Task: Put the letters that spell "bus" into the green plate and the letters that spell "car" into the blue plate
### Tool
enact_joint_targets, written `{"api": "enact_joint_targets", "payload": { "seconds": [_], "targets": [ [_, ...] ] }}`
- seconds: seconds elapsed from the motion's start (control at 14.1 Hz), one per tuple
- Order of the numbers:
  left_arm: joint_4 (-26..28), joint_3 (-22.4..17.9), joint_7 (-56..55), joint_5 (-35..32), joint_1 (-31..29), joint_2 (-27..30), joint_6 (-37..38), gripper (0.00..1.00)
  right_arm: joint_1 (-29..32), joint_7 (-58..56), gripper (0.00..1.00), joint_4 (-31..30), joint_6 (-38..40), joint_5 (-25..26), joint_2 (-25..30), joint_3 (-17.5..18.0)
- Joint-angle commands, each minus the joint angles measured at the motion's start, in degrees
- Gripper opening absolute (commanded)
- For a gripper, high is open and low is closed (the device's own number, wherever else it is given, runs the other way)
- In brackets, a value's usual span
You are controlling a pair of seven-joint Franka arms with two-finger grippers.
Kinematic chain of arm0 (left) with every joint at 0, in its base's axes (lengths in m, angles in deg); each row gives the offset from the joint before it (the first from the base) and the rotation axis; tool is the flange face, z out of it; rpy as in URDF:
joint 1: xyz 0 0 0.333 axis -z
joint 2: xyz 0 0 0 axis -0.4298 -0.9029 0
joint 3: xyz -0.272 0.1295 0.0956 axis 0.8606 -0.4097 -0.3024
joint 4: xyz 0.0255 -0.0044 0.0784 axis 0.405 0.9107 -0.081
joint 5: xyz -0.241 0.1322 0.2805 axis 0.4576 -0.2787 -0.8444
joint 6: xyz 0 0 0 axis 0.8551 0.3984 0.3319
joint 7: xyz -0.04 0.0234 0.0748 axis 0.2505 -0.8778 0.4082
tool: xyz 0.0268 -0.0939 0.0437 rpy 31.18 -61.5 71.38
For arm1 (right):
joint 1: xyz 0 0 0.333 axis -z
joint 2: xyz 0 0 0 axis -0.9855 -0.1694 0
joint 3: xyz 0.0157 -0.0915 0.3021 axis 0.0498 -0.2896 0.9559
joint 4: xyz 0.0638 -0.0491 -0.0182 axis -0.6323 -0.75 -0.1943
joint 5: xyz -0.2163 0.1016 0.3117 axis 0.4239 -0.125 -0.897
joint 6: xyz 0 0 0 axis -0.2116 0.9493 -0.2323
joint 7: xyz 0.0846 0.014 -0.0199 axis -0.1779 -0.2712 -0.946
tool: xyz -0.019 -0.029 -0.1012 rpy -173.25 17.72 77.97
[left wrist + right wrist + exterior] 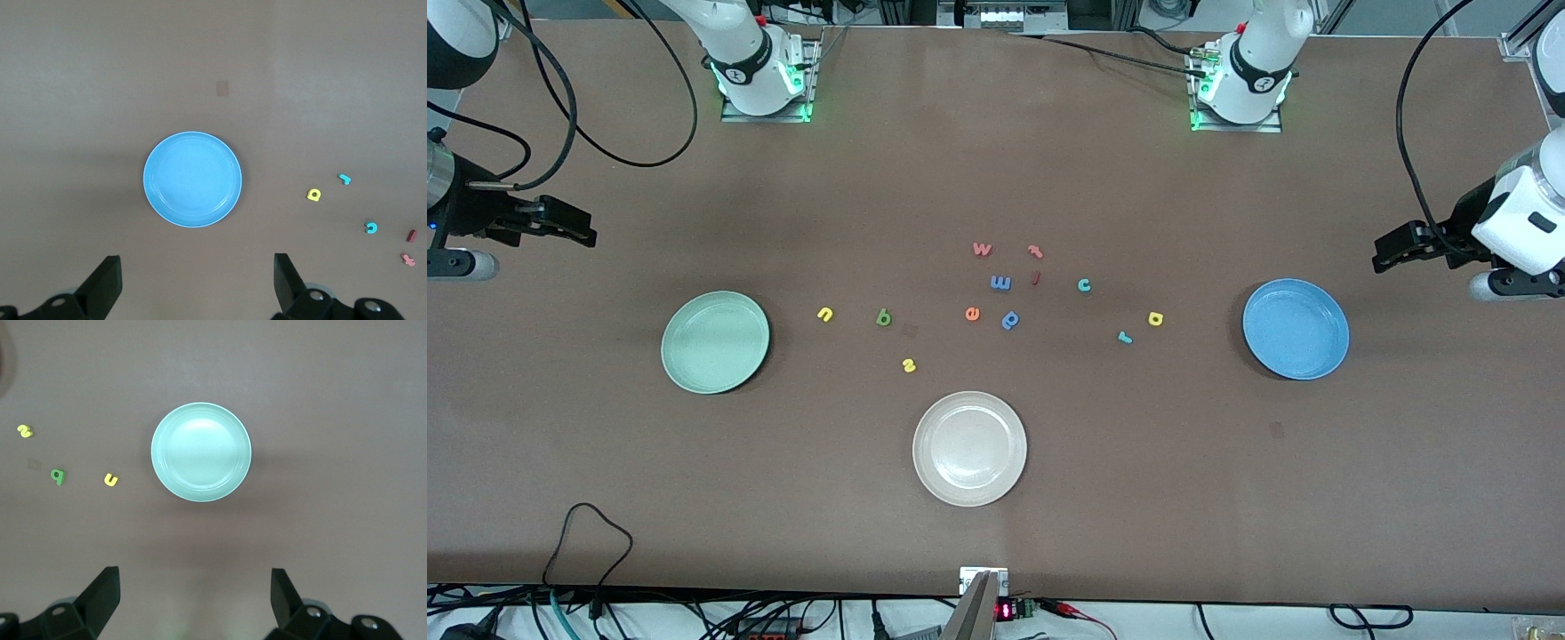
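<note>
Nearest the front camera sat a cream-white plate (pixel 969 449), bare and outside the task, midway along the table.

Just farther from the camera, the yellow "s" (pixel 909 364) lay flat on the table. A little farther still ran a loose row. The green plate (pixel 715 342) stood toward the right arm's end, empty, with the yellow "u" (pixel 825 314) beside it and the green "b" (pixel 884 317) next along. That grouping probably made "bus" a short carry for the right arm. Toward the left arm's end stood the blue plate (pixel 1296 328), also empty, with the yellow "a" (pixel 1155 318) and the teal "r" (pixel 1125 337) beside it, and the teal "c" (pixel 1084 284) slightly farther from the camera.

Between the two groups lay the distractors: an orange "e" (pixel 972 313) and a blue "p" (pixel 1010 320), with more red and blue letters farther from the camera.

Both arms waited high above the table ends. The right gripper (pixel 193 600) hung near the green plate, fingers spread wide and holding nothing. The left gripper (pixel 198 287) hung near the blue plate, likewise spread and empty. Each plate appeared to be assigned to the arm closest to it; no letter had yet been placed.
</note>
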Motion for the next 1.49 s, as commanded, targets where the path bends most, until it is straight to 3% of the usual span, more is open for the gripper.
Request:
{"api": "enact_joint_targets", "payload": {
  "seconds": [0.0, 0.28, 0.64, 0.78, 0.92, 1.13, 1.42],
  "targets": [
    [2.0, 0.1, 0.3, 0.7, -0.3, 2.0, 0.1, 1.0, 0.0, -0.7, 1.0, -1.0, -1.8, -0.4, 1.1, 0.5],
    [2.1, 0.2, 0.6, 0.7, 0.4, 0.6, 0.0, 1.0, 0.0, -0.5, 1.0, -1.1, -2.2, -0.4, 1.1, 0.5],
    [0.9, 2.3, 1.0, 0.7, 3.4, -7.8, -0.9, 1.0, 0.7, -0.3, 1.0, -1.1, -2.2, -0.4, 1.0, 0.8],
    [0.2, 2.5, 0.9, 0.8, 6.6, -12.7, -3.2, 0.87, 2.3, -0.2, 1.0, -1.1, -2.5, -0.3, 0.9, 3.1],
    [0.1, 2.6, 0.0, 1.3, 10.1, -17.1, -7.7, 0.85, 4.2, -0.1, 1.0, -1.1, -2.6, -0.3, 0.8, 5.3],
    [0.0, 2.5, -2.1, 1.5, 14.8, -25.1, -16.7, 0.83, 3.8, -0.2, 1.0, -1.1, -2.5, -0.3, -0.1, 5.4],
    [0.1, 2.5, -12.7, 1.4, 19.5, -30.2, -21.5, 0.66, -0.1, -0.8, 1.0, -1.5, -2.1, 0.5, -3.8, 5.5]
  ]
}}
